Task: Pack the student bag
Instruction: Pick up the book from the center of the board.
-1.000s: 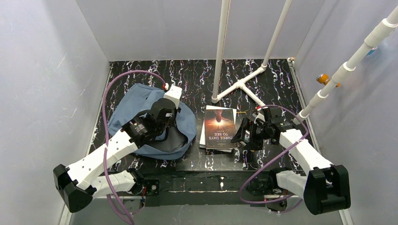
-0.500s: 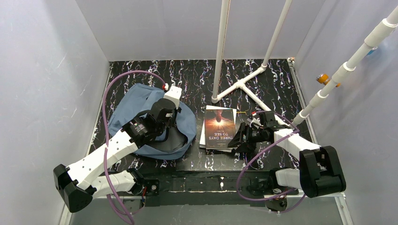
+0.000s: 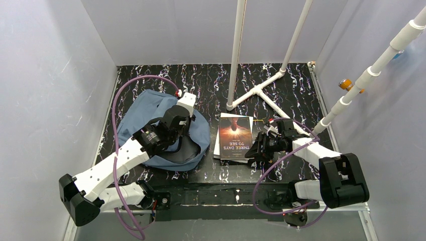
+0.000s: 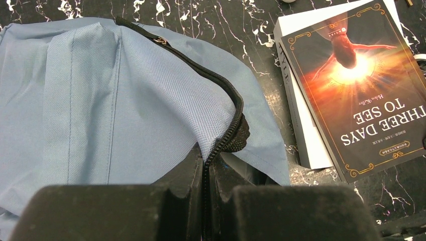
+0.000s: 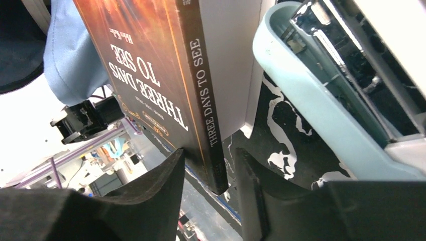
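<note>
The student bag (image 3: 150,108) lies at the left, slate-blue, its dark mouth facing the books. My left gripper (image 3: 185,134) is shut on the bag's black zipper edge (image 4: 221,90), which runs between the closed fingers (image 4: 193,173) and holds the flap of the bag (image 4: 100,100) up. The book "Three Days to See" (image 3: 235,135) rests on a white book (image 4: 301,125) beside the bag. My right gripper (image 5: 211,155) straddles the near right corner of the book (image 5: 150,65). One finger (image 5: 166,175) meets the cover, and the other stands a little off the spine.
A pale teal stapler-like thing (image 5: 301,100) lies right beside the books, next to my right gripper. A white pipe frame (image 3: 256,90) stands on the table behind the books. Walls close in left, back and right.
My right gripper has slid left onto the book's near corner, and its jaws have narrowed around it. The left gripper holds the zipper edge as before.
</note>
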Robot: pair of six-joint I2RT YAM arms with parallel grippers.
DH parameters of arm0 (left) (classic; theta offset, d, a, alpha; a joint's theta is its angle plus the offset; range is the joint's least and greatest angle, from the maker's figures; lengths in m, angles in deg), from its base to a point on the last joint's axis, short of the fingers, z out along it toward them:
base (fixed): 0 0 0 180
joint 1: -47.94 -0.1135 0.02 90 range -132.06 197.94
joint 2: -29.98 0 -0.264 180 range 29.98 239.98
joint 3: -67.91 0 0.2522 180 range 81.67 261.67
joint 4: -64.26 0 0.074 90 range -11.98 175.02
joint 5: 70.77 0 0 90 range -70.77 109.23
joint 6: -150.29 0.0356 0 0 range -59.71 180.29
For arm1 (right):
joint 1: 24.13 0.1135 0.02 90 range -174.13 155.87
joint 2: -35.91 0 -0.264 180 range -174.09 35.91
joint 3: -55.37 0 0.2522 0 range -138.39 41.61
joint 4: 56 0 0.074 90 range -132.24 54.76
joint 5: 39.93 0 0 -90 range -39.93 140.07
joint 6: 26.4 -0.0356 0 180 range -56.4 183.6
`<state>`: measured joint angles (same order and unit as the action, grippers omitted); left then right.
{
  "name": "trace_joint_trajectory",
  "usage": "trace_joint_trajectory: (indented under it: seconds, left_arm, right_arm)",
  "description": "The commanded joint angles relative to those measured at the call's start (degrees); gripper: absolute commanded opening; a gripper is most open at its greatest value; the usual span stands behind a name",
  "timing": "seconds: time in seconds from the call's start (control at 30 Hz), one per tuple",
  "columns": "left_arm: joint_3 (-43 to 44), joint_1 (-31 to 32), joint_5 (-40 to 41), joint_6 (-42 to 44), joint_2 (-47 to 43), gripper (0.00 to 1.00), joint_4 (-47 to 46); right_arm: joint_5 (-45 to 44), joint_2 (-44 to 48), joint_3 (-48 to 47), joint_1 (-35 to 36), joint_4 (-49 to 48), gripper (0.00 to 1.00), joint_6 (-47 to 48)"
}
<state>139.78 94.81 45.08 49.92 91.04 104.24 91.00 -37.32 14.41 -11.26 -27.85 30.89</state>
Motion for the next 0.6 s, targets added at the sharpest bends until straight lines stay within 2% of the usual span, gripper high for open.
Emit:
trace_joint_trajectory:
  seconds: [0.0, 0.27, 0.57]
  left_arm:
    - [1.10, 0.15, -0.54, -1.19, -0.43, 0.00, -0.65]
    - [0.42, 0.18, -0.76, -1.44, -1.50, 0.00, 0.03]
    - [0.58, 0.16, -0.96, -1.37, -1.43, 0.00, -0.45]
  right_arm:
    - [-0.35, -0.18, -0.04, -0.21, -0.76, 0.44, 2.39]
    - [-2.43, 1.78, -2.27, -0.21, 3.46, 0.25, 4.78]
    - [-10.97, 6.34, -12.44, -0.20, 20.69, 0.02, 12.82]
